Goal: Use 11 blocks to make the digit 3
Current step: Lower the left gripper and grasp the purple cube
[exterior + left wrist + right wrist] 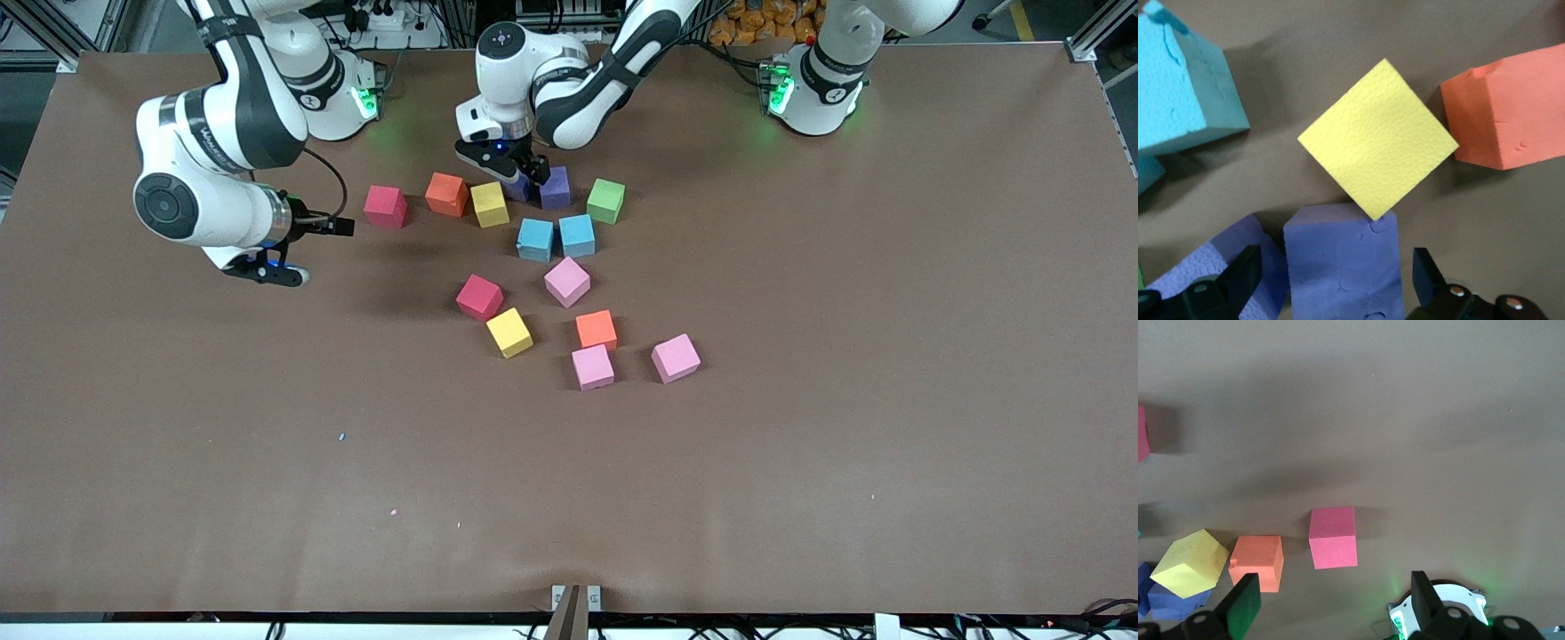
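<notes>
Several blocks lie mid-table. Farthest from the front camera runs a row: red (384, 205), orange (446, 194), yellow (490, 204), two purple blocks (556, 188), green (605, 200). Nearer lie two blue blocks (535, 238), then scattered pink (567, 281), red (479, 296), yellow (509, 332), orange (596, 329) and two more pink blocks (676, 357). My left gripper (524, 174) is down at the row, open, its fingers (1238, 275) straddling one purple block (1340, 263) with a gap on each side. My right gripper (342, 227) hangs open and empty beside the red block (1333, 537).
In the left wrist view the yellow block (1378, 137) touches a corner of the straddled purple one, with the orange block (1508, 107) and a blue block (1178, 87) close by. Bare brown table (800, 444) spreads around the cluster.
</notes>
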You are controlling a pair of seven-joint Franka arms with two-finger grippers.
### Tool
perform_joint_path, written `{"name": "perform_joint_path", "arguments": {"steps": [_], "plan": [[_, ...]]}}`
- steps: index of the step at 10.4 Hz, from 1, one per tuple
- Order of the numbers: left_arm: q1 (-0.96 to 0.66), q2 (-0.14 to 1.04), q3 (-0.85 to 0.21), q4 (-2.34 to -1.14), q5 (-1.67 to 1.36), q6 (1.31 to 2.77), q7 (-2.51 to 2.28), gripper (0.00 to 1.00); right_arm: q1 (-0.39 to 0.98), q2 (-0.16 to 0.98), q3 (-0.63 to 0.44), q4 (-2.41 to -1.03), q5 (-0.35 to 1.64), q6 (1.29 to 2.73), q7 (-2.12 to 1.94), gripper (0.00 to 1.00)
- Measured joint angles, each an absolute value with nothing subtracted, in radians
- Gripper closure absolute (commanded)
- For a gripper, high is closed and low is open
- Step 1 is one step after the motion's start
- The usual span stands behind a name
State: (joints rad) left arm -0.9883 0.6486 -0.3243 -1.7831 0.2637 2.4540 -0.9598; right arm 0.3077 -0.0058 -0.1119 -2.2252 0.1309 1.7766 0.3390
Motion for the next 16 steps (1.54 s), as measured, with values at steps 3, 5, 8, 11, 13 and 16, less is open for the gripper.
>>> {"name": "perform_joint_path", "arguments": {"steps": [3, 5, 8, 11, 13, 16], "plan": [[-0.989, 0.663, -0.324, -1.782, 0.264, 2.454, -0.982, 0.0, 0.308, -0.001, -0.112, -2.225, 0.131, 1.777, 0.339, 0.0], [-0.989, 0.668, -0.323, -1.782, 0.264, 2.454, -1.014, 0.64, 0.308, 0.0, -0.112, -2.225, 0.131, 1.777, 0.339, 0.0], [-0.989, 0.672, -0.323, -1.776, 0.264, 2.454, -1.146, 0.96, 0.308, 0.002, -0.112, -2.225, 0.131, 1.777, 0.339, 0.0], [-0.976, 0.674, -0.314, -1.768, 0.264, 2.454, -1.285, 0.97, 0.307, 0.006, -0.112, -2.225, 0.131, 1.778, 0.339, 0.0], [-0.941, 0.687, -0.31, -1.748, 0.264, 2.454, -1.291, 0.97, 0.307, 0.007, -0.112, -2.225, 0.131, 1.779, 0.339, 0.0], [-0.944, 0.71, -0.312, -1.713, 0.262, 2.454, -1.32, 0.97, 0.307, 0.007, -0.112, -2.225, 0.131, 1.78, 0.339, 0.0]]}}
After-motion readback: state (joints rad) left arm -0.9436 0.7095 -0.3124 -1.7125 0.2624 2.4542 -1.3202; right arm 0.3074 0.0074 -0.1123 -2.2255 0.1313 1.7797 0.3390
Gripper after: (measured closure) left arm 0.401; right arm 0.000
